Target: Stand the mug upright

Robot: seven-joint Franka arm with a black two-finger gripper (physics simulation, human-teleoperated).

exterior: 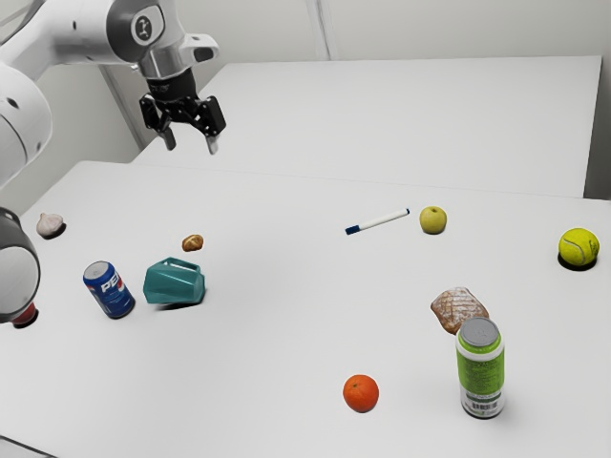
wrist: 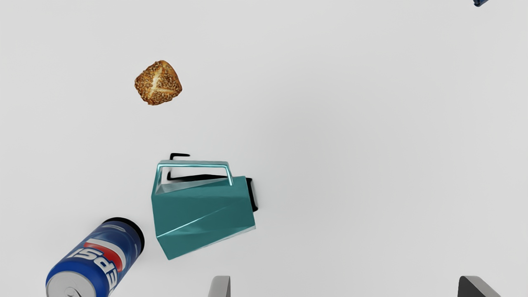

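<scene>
My gripper (exterior: 192, 143) hangs open high above the table in the exterior view, apart from the mug. The teal mug (exterior: 174, 282) lies on its side on the table, its handle toward the small bread roll. In the wrist view the faceted mug (wrist: 204, 214) lies beyond the open gripper (wrist: 344, 284), off to the side of one finger, with nothing between the fingers. Its handle loop is in sight; the inside of the mug is hidden.
A Pepsi can (exterior: 110, 289) stands close beside the mug, and a small bread roll (exterior: 193, 242) lies near its handle. Farther off are garlic (exterior: 50, 225), a marker (exterior: 378, 221), an orange (exterior: 361, 393) and a green can (exterior: 480, 370).
</scene>
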